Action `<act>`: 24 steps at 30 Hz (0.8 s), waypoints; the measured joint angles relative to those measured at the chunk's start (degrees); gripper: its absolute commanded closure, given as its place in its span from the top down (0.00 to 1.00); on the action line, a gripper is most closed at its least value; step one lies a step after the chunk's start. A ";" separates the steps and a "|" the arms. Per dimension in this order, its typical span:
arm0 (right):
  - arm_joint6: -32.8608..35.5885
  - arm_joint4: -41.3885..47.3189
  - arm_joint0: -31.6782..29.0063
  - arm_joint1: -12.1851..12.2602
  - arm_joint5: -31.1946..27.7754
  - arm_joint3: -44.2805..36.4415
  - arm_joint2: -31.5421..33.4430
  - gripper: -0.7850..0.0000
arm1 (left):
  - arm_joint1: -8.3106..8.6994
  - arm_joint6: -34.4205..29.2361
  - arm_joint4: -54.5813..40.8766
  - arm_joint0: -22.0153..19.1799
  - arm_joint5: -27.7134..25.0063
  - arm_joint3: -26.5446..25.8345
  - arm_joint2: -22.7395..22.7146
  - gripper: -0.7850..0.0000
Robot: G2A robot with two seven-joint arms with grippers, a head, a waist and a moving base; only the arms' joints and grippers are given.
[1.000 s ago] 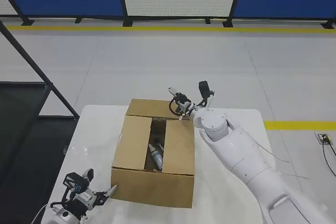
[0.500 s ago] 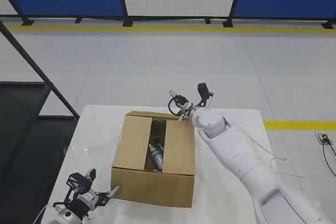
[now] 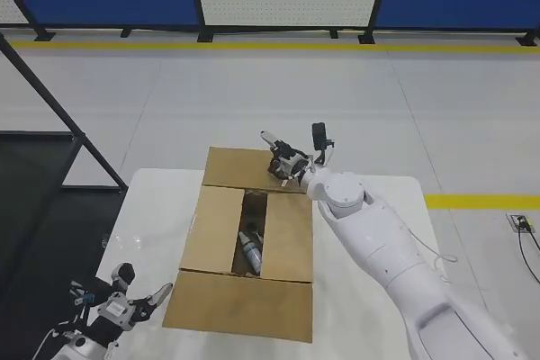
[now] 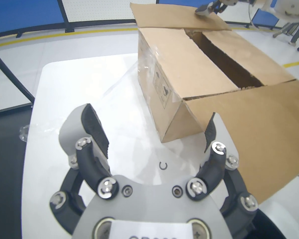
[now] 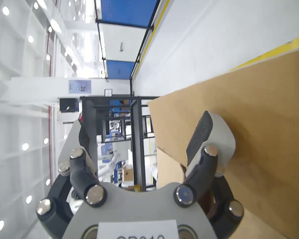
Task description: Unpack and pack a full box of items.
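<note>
Fingers on the left arm, the left fingers (image 4: 94, 128), are spread wide and hold nothing. They hang low over the white bench (image 3: 153, 207) at the near left corner of the cardboard box (image 3: 211, 234), and one tip sits just beside the edge of the near flap (image 3: 238, 306). The right fingers (image 5: 214, 135) are released too, with nothing between them. They are at the far side of the box, where one tip touches the upper face of the far flap (image 3: 238, 166) while the other stands off in the air. The box sits in the middle of the bench with its long side running away from the robot. Its far flap is tilted up and outward past the bench's back edge, and its near flap is folded outward toward the robot, sloping down over the front wall. The two side flaps lie down across the top, apart, leaving a dark slot (image 3: 255, 216) between them. Through that slot a grey bottle-like item (image 3: 250, 250) shows inside the box, lying on its side. Clear tape and a small printed label mark the box's left wall (image 4: 162, 88).
</note>
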 measured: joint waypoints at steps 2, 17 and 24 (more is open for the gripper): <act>6.34 -0.47 -0.69 0.55 -1.61 -1.06 0.43 1.00 | 0.00 -1.02 -2.24 -0.66 1.80 0.82 -1.28 1.00; 17.80 -2.99 -2.96 1.99 0.67 -3.89 1.38 1.00 | -0.59 -3.55 8.79 -8.35 13.78 6.17 7.11 1.00; 19.38 -7.34 -5.14 2.13 3.97 -8.02 0.38 1.00 | -0.80 -4.18 11.26 -10.46 14.59 7.42 9.87 1.00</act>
